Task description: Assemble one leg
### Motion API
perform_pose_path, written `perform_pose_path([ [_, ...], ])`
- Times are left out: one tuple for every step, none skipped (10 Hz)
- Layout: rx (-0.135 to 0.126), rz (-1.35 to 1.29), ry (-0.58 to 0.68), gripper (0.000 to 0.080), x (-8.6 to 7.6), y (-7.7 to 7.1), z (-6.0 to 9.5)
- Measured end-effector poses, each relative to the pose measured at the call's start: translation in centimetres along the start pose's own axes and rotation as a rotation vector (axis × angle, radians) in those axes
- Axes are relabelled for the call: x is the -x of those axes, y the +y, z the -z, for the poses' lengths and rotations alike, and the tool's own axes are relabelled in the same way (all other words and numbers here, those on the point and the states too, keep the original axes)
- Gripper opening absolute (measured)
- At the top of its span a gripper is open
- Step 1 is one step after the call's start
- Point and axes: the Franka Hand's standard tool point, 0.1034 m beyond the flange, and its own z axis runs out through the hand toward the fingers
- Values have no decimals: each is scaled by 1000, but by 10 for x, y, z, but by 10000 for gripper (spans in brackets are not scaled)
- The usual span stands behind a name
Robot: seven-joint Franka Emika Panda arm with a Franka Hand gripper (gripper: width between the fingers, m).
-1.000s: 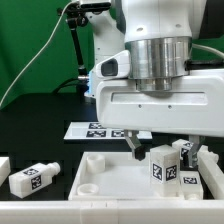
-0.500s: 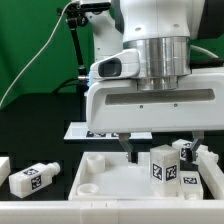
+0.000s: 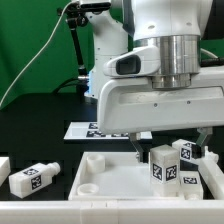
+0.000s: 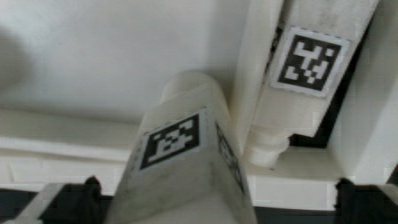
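A white leg (image 3: pixel 162 165) with square tags stands upright on the large white tray-like piece (image 3: pixel 105 178), toward the exterior view's right. A second leg (image 3: pixel 186 153) lies right behind it. My gripper (image 3: pixel 168 148) hangs over the first leg, one dark finger (image 3: pixel 135 150) to its left. In the wrist view the gripper (image 4: pixel 217 205) is open. Its fingertips (image 4: pixel 75 198) stand wide on both sides of the near leg (image 4: pixel 182 150) without touching it. The second leg (image 4: pixel 302 70) lies beside it, stub end showing.
Another leg (image 3: pixel 33 178) lies on the black table at the exterior view's left, with the end of a white side rail at the edge. The marker board (image 3: pixel 92 129) lies behind the tray. A white rail (image 3: pixel 60 210) runs along the front.
The arm's wrist has shifted a little toward the exterior view's right. The gripper stays open over the standing leg. The legs and tray have not moved.
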Motion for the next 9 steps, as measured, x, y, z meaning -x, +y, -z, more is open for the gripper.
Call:
perform_pose_path([
  [0,0,2,512,-1,0,1],
  [0,-4,1,378,0,1,0],
  [0,-4,1,378,0,1,0],
  [0,-5,1,282,0,1,0],
  [0,-5,1,282,0,1,0],
  [0,-8,1,282,0,1,0],
  [0,-29,1,282,0,1,0],
  [0,-30,1,282,0,1,0],
  [-2,-126,1,282,0,0,0],
])
